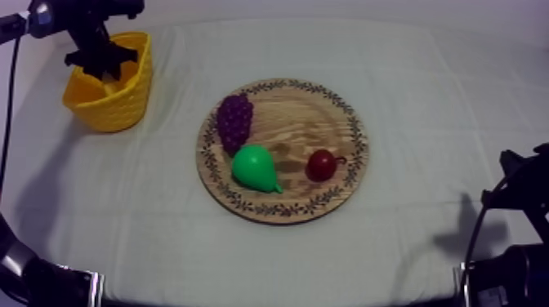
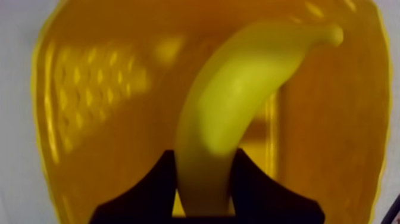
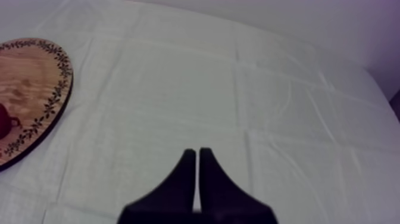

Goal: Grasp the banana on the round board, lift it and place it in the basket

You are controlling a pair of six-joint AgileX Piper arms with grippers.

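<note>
The table [image 1: 433, 98] is wide and mostly bare cloth, so there is much open room at the right side and in front. The wooden board [image 1: 302, 122] lies in the middle, well apart from the yellow basket [image 1: 114, 110], which stands near the far left corner. The left gripper [image 1: 100, 59] hangs over the mouth of the basket. Its jaws pinch the banana [image 2: 238, 101] at one end, and the other end points down inside the basket.

I think the risk is here: the basket looks light and stands near the edge of the table, so an arm that catches the rim could tip it or push it off. The long banana could also come to rest leaning on the rim.

The right gripper [image 3: 197, 156] rests over bare cloth beside the board, jaws pressed together. On the board lie the pear [image 1: 255, 168], the bunch of grapes [image 1: 234, 121] and the small red fruit [image 1: 321, 165].
</note>
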